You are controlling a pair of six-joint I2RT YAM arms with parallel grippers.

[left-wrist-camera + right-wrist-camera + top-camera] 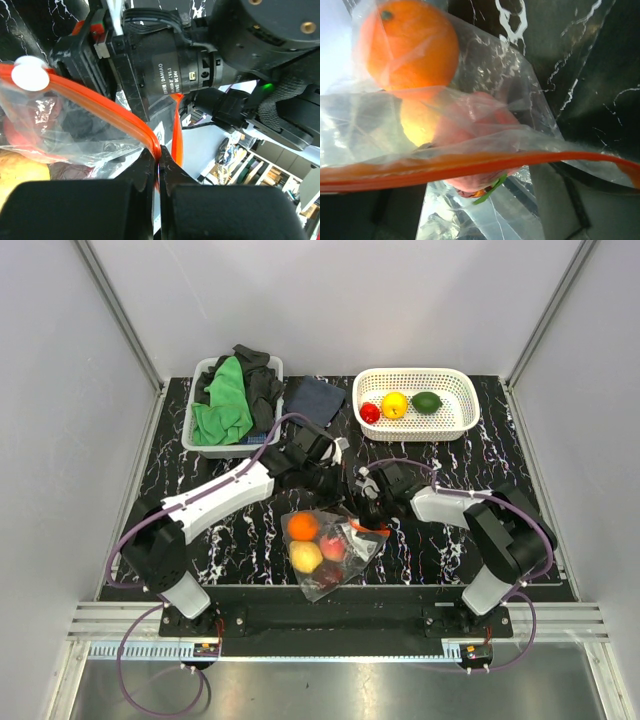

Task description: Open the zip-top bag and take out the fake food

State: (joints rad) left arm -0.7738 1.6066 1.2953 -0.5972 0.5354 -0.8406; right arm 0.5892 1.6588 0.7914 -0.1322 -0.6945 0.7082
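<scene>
Locate the zip-top bag (325, 550) at front centre of the black marbled worktop (250, 540), between the two arm bases, with the mouth end turned toward both hands; observe clear crinkled plastic lying on the surface. Identify fake food (302, 527) inside the bag: one orange piece, one pale yellow piece (306, 556), one pink-red piece (334, 548) and one dark piece (330, 576) nearest the front edge, all packed close together. Trace the red-orange zip strip (120, 117) along the mouth; find the white slider (30, 73) seated on the strip at upper left of the left wrist view. Confirm the left hand (159, 159) clenched on the zip strip, fingers pressed together with the strip pinched between the tips. Find the right hand (362, 500) at the bag mouth, directly facing the left hand; record its state as open, with the fingers wide apart. In the right wrist view, note the strip running side to side across the frame, with the orange, pale yellow and pink-red pieces behind the film. Find more fake food in the white perforated basket (452, 390) at rear right: red piece (369, 412), bright yellow piece (394, 405) and green piece (427, 402), side by side. Note a grey bin (205, 448) of green and black cloths (230, 400) at rear left; note a dark blue cloth (315, 400) just beside it.
</scene>
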